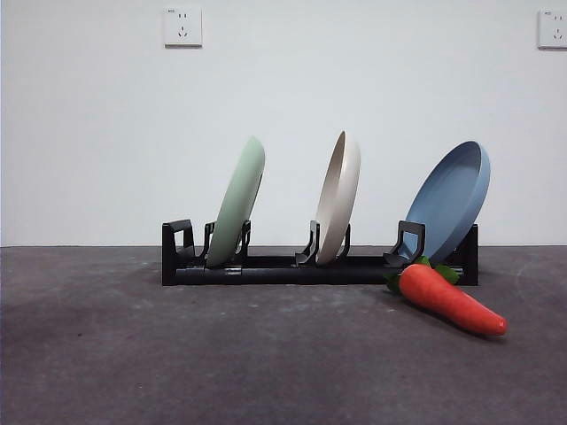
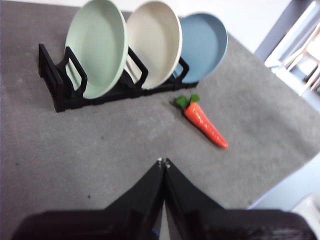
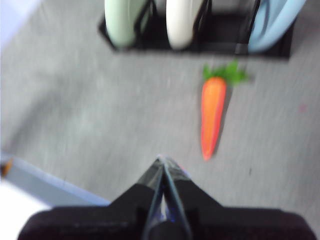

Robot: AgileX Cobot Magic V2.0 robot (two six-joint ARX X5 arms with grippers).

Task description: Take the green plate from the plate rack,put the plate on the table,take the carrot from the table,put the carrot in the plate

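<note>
The green plate [image 1: 239, 199] stands on edge in the left slot of the black plate rack [image 1: 283, 268], next to a cream-white plate [image 1: 339, 197] and a blue plate [image 1: 454, 199]. It also shows in the left wrist view [image 2: 97, 47] and the right wrist view [image 3: 120, 20]. The carrot [image 1: 450, 298] lies on the dark grey table [image 1: 177, 354] in front of the rack's right end, leaves toward the rack. My left gripper [image 2: 163, 162] is shut and empty, well short of the rack. My right gripper [image 3: 162, 160] is shut and empty, short of the carrot [image 3: 213, 112]. Neither gripper shows in the front view.
A white wall with two sockets [image 1: 182, 27] stands behind the table. The table's edge [image 2: 280, 185] runs well away from the carrot in the left wrist view. A pale edge [image 3: 45, 182] shows near my right gripper.
</note>
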